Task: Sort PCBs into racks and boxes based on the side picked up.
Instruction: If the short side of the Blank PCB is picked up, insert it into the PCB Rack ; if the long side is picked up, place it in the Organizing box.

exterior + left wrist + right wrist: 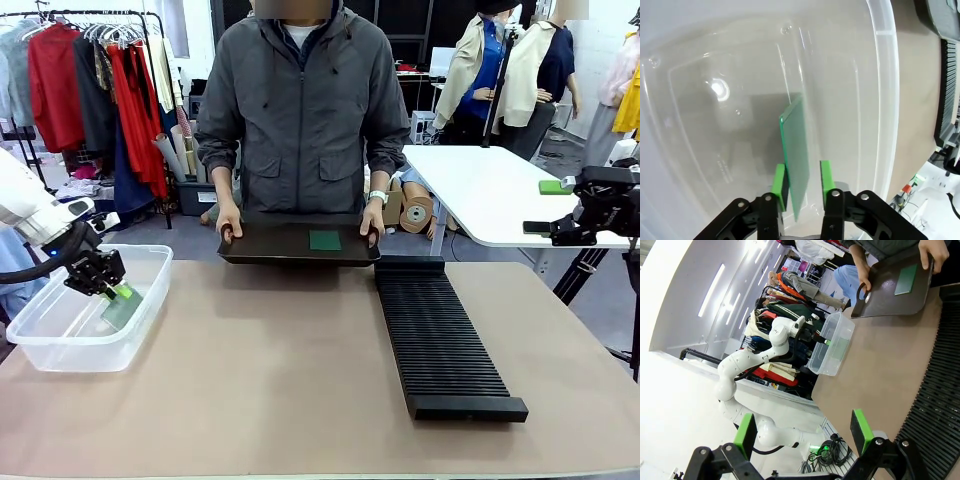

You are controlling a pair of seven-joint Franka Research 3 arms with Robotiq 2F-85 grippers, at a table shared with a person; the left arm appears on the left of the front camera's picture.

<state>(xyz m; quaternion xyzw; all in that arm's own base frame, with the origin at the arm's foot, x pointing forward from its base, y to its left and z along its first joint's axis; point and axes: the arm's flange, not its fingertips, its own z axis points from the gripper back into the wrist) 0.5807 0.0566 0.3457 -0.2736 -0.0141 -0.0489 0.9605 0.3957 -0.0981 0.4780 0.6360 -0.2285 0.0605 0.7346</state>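
Observation:
A light green PCB [122, 308] hangs low inside the clear box [60, 350] at the table's left. My left gripper [110, 285] reaches into the box from above. In the left wrist view the PCB [795, 150] stands edge-on between the green pads of the left gripper [802, 170]; it rests against one pad, with a gap to the other, so the jaws are open. A smaller dark green PCB [325, 240] lies on a black tray [270, 245] held by the person. The black slotted rack [440, 340] lies right of centre. My right gripper [545, 230] hovers open and empty at the far right.
The person stands at the far edge with both hands on the tray's handles. In the right wrist view, beyond the right gripper [802, 432], the tray [880, 295], the dark PCB [906, 279] and the rack [940, 390] show. A white side table stands behind the right arm.

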